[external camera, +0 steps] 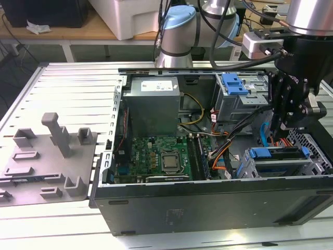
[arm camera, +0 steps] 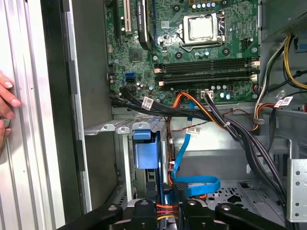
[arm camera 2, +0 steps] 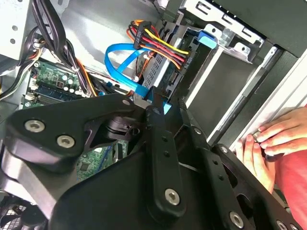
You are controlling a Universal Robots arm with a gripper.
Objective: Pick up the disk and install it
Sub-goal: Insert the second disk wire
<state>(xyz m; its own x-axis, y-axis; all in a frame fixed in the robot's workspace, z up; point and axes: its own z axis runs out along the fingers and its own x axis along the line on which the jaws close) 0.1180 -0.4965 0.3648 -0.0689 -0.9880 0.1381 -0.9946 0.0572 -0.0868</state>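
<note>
Your end effector (external camera: 285,127) hangs low inside the open computer case (external camera: 208,203), at the corner with the drive cage (external camera: 281,164), its black fingers pointing down among the cables. In the second wrist view the end effector (arm camera 2: 156,103) has its tips drawn narrow around a blue tab with a blue data cable (arm camera 2: 122,67) looping just past it; whether they actually pinch that tab you cannot tell for sure, and the first wrist view gives you the same tips (arm camera: 173,203) close together over the blue cable (arm camera: 196,184).

You find the disk (external camera: 276,154) just below the end effector, already lying in the cage, its blue rail showing along the top edge. In the second wrist view the disk (arm camera 2: 165,67) sits straight ahead of the tips, with the bundle of red, yellow and black power wires (arm camera 2: 160,45) plugged at its end.

Judge the task as nearly done: the pick-up is behind you and the disk looks seated in its bay. What may remain is only the last seating or cabling and letting go. Note the hand (arm camera 2: 273,143) resting on the worktop (external camera: 67,78) rail beside the case, close to the end effector. The grey fixture (external camera: 47,161) far off on the worktop holds a thin dark part in its long slot.
</note>
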